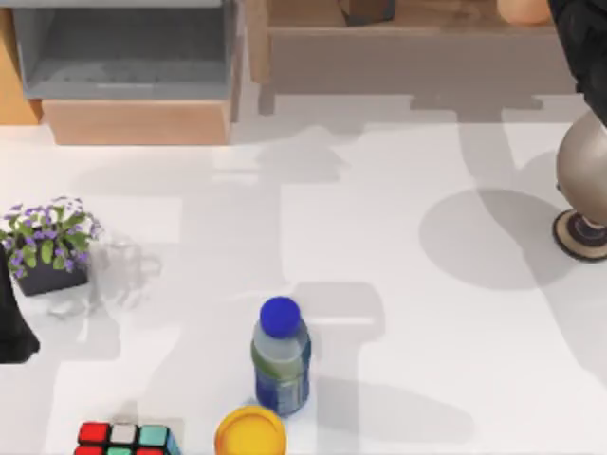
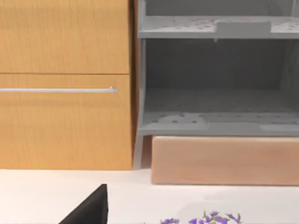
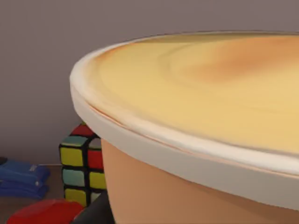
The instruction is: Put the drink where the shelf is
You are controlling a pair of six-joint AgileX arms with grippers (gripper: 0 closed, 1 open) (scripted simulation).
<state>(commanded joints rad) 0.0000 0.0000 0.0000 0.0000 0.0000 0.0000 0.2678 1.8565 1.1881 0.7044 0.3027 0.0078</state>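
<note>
Right gripper (image 1: 561,17) at the far right end of the shelf (image 1: 408,43), carried by the right arm (image 1: 580,57), which reaches in from the table's right side; the top view cuts off its tip and the right wrist view sits too close to the cup, so it cannot be told how wide the gripper stands or whether it has hold of anything. The drink (image 1: 524,9) lies just beside it, over the shelf's top board; in the right wrist view its creamy top and pale rim (image 3: 196,154) crowd the lens, with a puzzle cube (image 3: 81,163), a blue folded item (image 3: 21,179) and a red object (image 3: 39,212) behind it on what appears to be the same board. Judged from this, placement looks nearly done, and 3 hazards remain: a release before the base rests flat would let the tall, tapered cup tip; a sideways pull-out could drag or topple it, given how near the gripper is; a push further along the board could knock it into the puzzle cube. Whether the base touches the board cannot be told. Left gripper (image 2: 88,210) parked at the table's left edge near the flower pot (image 1: 47,242), facing the grey cubby (image 2: 215,121); its opening cannot be told. The blue-capped bottle (image 1: 281,355) stands well apart at the front.
</note>
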